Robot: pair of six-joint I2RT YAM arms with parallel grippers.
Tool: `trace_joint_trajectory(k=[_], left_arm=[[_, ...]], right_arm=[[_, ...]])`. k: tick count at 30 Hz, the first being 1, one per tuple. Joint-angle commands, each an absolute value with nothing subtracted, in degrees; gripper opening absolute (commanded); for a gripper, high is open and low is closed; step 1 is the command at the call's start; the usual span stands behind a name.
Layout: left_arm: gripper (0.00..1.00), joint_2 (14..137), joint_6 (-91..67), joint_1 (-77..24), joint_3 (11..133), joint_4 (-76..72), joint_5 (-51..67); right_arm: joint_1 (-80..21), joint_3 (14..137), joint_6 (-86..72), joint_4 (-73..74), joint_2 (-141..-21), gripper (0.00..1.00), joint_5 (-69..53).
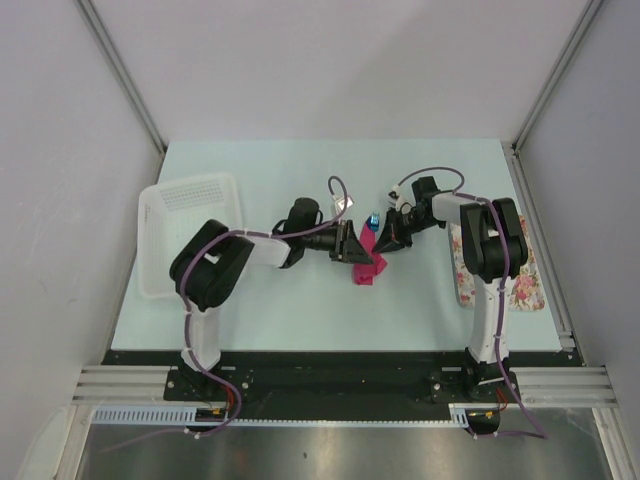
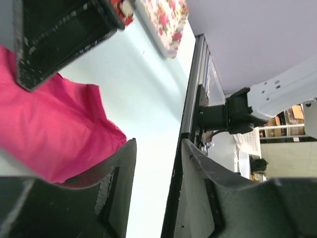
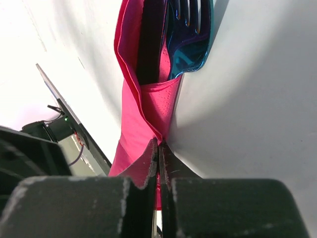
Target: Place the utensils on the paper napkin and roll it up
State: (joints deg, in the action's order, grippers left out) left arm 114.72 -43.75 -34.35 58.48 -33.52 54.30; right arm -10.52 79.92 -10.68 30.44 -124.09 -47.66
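Two hands at mid-worktop, the left hand [image 1: 350, 243] and the right hand [image 1: 386, 240], facing each other across the paper napkin [image 1: 367, 265]. On the left hand, jaws wide apart, the pink sheet spread to the left of them in its wrist view; contact with either finger impossible to tell. On the right hand, fingers pressed together, clamped on a folded edge of the napkin. Napkin wrapped lengthwise around the utensils [image 3: 190, 44], dark blue fork tines and a rounded end poking out beyond it. Bundle on the pale worktop [image 1: 300, 310], between the white basket [image 1: 190, 230] at left and the floral tray [image 1: 525, 285] at right, the tray partly under the right arm.
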Motion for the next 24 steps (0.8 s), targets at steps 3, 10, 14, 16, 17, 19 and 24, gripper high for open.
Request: trace_joint_trajectory(k=[3,10,14,16,17,19,24], left_arm=[[0.38,115.2,-45.3,-33.7,57.7,-33.3,54.9],[0.27,123.3,-47.5,-34.7,59.3,-32.0,55.1],[0.22,126.1,-46.7,-34.6,59.1,-28.8,55.5],[0.20,127.0,-45.2,-34.5,60.2,-26.0,55.0],[0.19,128.0,-45.2,-34.5,60.6,-24.4,54.6],[0.17,128.6,-45.2,-34.1,61.3,-23.3,53.9],[0.14,128.6,-45.2,-33.8,61.3,-22.5,53.5]], right_arm=[[-10.4,79.5,-8.0,29.6,-126.5,0.00,-40.0],[-10.0,79.6,-7.6,29.6,-126.6,0.00,-39.7],[-9.6,80.1,-7.5,30.1,-126.7,0.00,-39.5],[-9.4,80.9,-7.2,30.9,-126.9,0.00,-39.5],[-9.4,81.3,-6.9,31.5,-127.1,0.00,-39.8],[-9.1,81.9,-6.9,32.4,-127.1,0.10,-40.7],[-8.3,83.2,-8.7,31.8,-125.4,0.28,-42.3]])
